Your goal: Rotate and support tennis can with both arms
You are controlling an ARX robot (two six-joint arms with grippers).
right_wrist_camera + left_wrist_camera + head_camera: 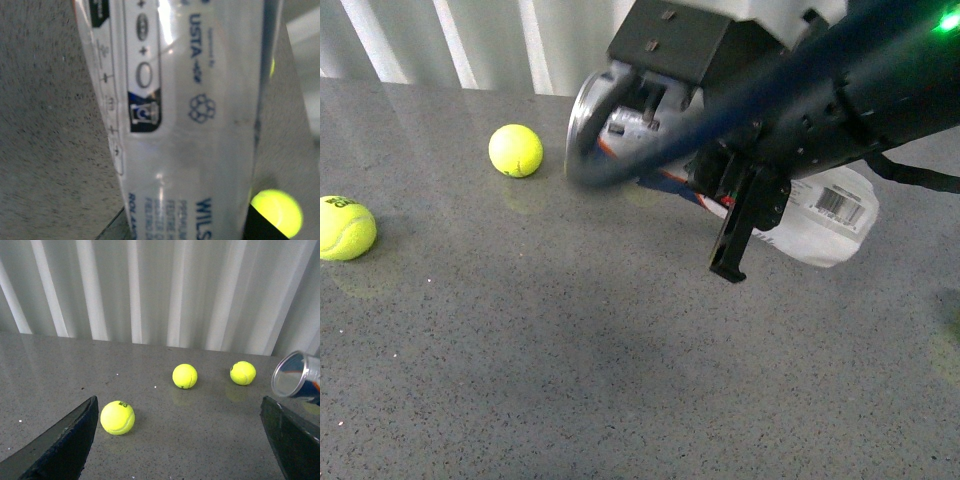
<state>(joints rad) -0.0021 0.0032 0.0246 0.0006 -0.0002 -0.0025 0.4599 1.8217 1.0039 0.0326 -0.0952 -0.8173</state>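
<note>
The tennis can (820,215) lies tilted, held off the grey table, its open silver rim (582,130) to the left and its barcode end to the right. My right gripper (740,215) is shut on the tennis can at its middle; one black finger (732,250) hangs in front of the can. In the right wrist view the can's white label (190,125) with blue print fills the picture between the jaws of the right gripper (185,230). My left gripper (180,450) is open and empty above the table; the can's mouth (295,375) shows beyond one finger (292,440).
Yellow-green tennis balls lie on the grey speckled table (570,350): one at the left edge (342,228), one further back (515,150). The left wrist view shows three balls (117,417), (185,376), (243,372). A white pleated curtain (150,290) closes the back.
</note>
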